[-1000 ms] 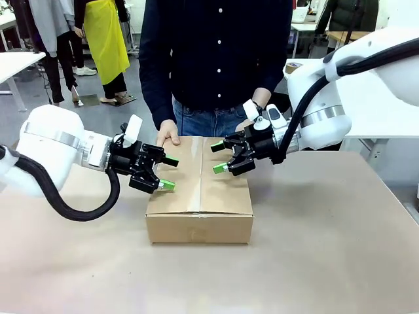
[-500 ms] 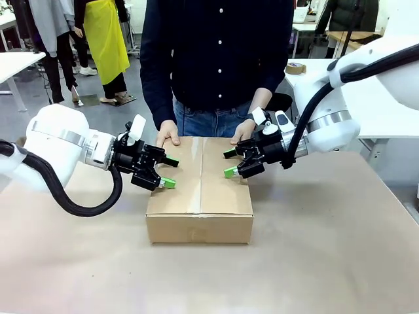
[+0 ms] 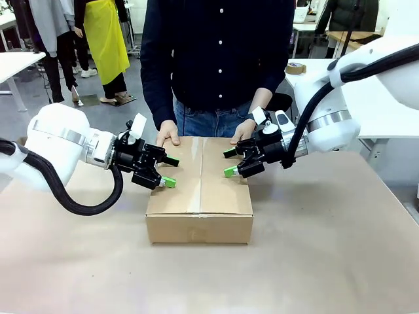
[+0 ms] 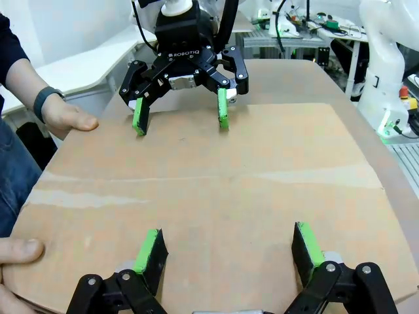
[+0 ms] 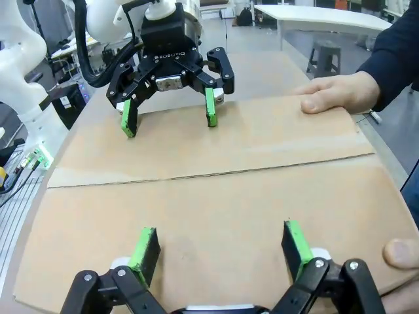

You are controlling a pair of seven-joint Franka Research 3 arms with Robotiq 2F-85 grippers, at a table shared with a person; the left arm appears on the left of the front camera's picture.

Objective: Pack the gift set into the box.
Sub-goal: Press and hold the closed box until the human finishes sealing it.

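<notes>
Currently: large brown corrugated cardboard box (image 3: 200, 196), mid beige tabletop (image 3: 327, 248), flaps folded shut, contents hidden. Left gripper (image 3: 169, 172) and right gripper (image 3: 228, 163), jaws spread and empty, hover over its side edges. Person's hands (image 3: 167, 134) rest on its far edge. Packing apparently done; sealing likely remains.

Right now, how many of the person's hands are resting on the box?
2. One hand lies on the far edge of the box by the left gripper; the other hand lies on that same edge, beside the right gripper.
</notes>
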